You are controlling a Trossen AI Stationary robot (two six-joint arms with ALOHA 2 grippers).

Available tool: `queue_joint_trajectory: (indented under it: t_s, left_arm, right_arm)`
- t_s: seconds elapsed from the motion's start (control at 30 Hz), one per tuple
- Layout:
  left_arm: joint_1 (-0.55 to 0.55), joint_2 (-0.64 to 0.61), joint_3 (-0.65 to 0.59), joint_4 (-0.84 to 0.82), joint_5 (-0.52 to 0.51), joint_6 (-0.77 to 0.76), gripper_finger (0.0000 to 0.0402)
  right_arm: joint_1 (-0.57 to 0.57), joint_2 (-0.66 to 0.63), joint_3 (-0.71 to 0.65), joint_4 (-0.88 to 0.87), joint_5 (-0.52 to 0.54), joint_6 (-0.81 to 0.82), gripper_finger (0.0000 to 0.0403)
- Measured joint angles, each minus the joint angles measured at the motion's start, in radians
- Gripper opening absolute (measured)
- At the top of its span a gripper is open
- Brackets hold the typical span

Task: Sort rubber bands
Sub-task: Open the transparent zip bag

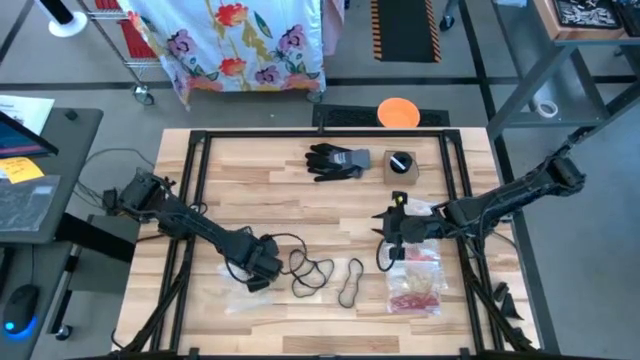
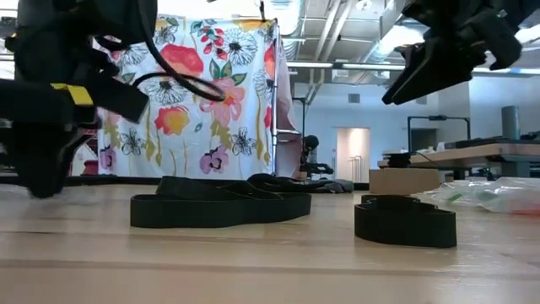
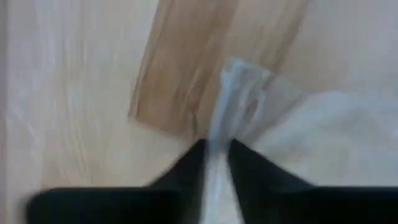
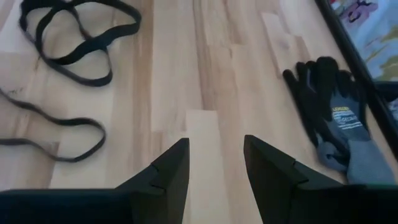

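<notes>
My left gripper [image 3: 216, 163] is pinched narrow on a clear bag's [image 3: 245, 93] edge — I should lift slowly so it doesn't slip. Just beyond lie the black rubber bands [image 1: 312, 268]. Farther off, my right gripper [image 4: 214, 163] hangs parted — holding nothing.

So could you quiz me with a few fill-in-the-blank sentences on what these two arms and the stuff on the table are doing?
1. The clear plastic bag is pinched between the fingers of the ____ arm.
2. The loose rubber bands lying between the two arms are ____ in colour.
3. The right arm's fingers stand ____, with nothing between them.

Missing words: left; black; open.
</notes>
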Motion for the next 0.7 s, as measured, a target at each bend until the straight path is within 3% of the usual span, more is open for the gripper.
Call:
queue_joint_trajectory:
  t_s: [0.07,0.27,0.4,0.53,0.63,0.7]
  left_arm:
    - [0.0,0.0,0.037,-0.002,-0.049,0.063,0.0019]
    - [0.001,-0.01,0.211,-0.022,-0.35,0.272,0.0005]
    - [0.002,-0.014,0.316,0.08,-0.53,0.482,0.0005]
    - [0.003,-0.013,0.351,0.335,-0.495,0.805,0.0002]
    - [0.016,-0.013,0.352,0.52,-0.328,1.028,0.0002]
    - [0.029,-0.013,0.352,0.58,-0.223,1.092,0.0001]
  right_arm:
    - [-0.02,0.0,0.0,0.031,0.0,-0.024,0.015]
    - [-0.092,0.0,0.0,0.19,0.0,-0.122,0.015]
    - [-0.144,0.0,0.0,0.257,-0.027,-0.1,0.015]
    - [-0.188,0.008,0.0,0.286,-0.156,0.037,0.0148]
    - [-0.197,0.031,-0.001,0.318,-0.239,0.164,0.014]
    - [-0.196,0.048,0.0,0.385,-0.264,0.233,0.0134]
